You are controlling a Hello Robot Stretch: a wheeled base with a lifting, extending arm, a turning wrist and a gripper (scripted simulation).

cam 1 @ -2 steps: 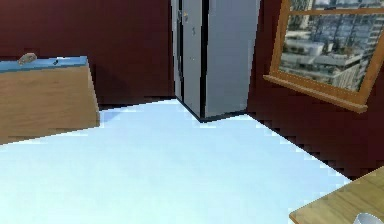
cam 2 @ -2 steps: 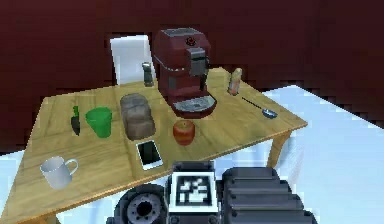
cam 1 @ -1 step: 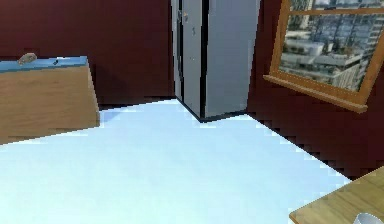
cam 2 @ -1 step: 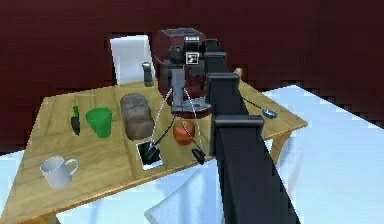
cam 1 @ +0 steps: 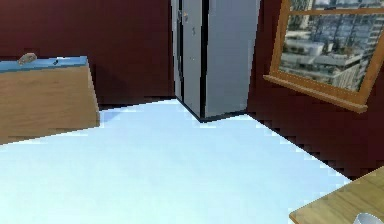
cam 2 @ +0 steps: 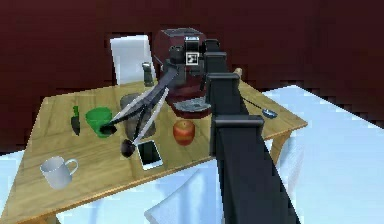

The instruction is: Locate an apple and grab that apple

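A red-orange apple point(cam 2: 183, 131) sits on the wooden table point(cam 2: 60, 132), close to its near edge. The dark arm bar point(cam 2: 243, 165) rises from the bottom of the arm side view and reaches over the table. The gripper point(cam 2: 134, 130) slants down to the left, its thin fingers point(cam 2: 148, 100) crossing above the tabletop just left of the apple. A green cup point(cam 2: 98, 119) and a white phone point(cam 2: 150, 154) lie near the fingertips. I cannot tell whether the gripper holds anything.
The table also carries a white mug point(cam 2: 58, 170), a dark knife point(cam 2: 76, 118), a dark red machine point(cam 2: 180, 48), a shaker point(cam 2: 148, 72) and a spoon point(cam 2: 265, 108). A white chair point(cam 2: 130, 55) stands behind it. Ahead are pale floor point(cam 1: 170, 160), a wooden counter point(cam 1: 45, 100), a grey cabinet point(cam 1: 215, 55) and a window point(cam 1: 335, 45).
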